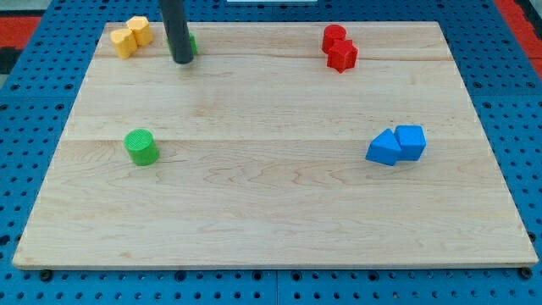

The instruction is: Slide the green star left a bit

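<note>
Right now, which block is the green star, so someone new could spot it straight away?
Start at the wooden board's top-left corner, where two yellow blocks sit. Just to their right, in the view, my tip stands in front of a green block, hiding most of it. That is the one; the other green block, a cylinder, stands alone lower down.

Green star point(192, 43) lies at the view's top left, mostly hidden, only a sliver showing

a plain dark grey rod, smooth and round, ending at my tip point(182, 61).
</note>
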`<act>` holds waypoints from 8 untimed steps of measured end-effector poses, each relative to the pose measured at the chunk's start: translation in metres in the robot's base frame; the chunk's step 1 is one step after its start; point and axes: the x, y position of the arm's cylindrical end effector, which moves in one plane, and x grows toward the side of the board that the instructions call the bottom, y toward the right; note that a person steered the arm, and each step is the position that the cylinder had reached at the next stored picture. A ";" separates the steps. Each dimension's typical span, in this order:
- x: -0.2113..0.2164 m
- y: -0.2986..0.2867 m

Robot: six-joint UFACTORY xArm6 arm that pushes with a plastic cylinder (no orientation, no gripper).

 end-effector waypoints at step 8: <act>-0.059 0.012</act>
